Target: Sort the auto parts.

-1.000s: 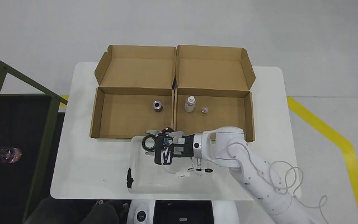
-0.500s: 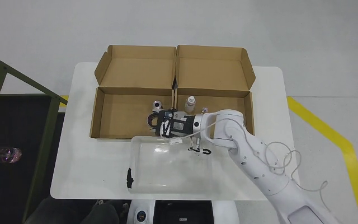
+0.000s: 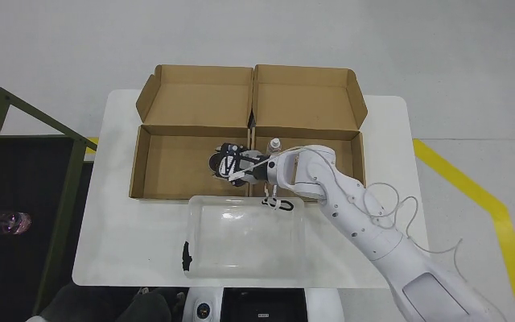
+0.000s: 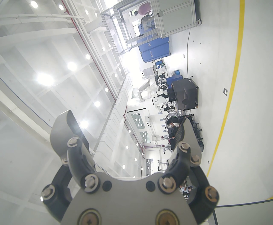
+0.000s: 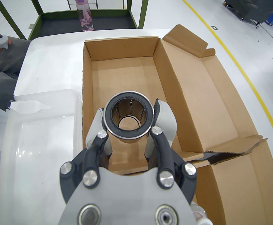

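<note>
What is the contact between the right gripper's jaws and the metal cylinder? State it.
Touching. The right wrist view shows the right gripper with jaws pressed against both sides of the metal cylinder, no gap.

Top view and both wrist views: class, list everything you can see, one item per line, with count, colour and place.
Silver metal cylindrical bearing with black rims: one, silver-black, gripped above the left box.
Open cardboard boxes: two, brown, side by side on the table, left, right.
White plastic bottle: one, white, in the right box.
Clear plastic bin: one, transparent, table's near side.
White table: one, white.
Pink-tinted bottle: one, pink, on the green cart beside the table.
Right pincer: one, white-black, shut on the bearing.
Left pincer: one, grey-black, open, facing the hall.
</note>
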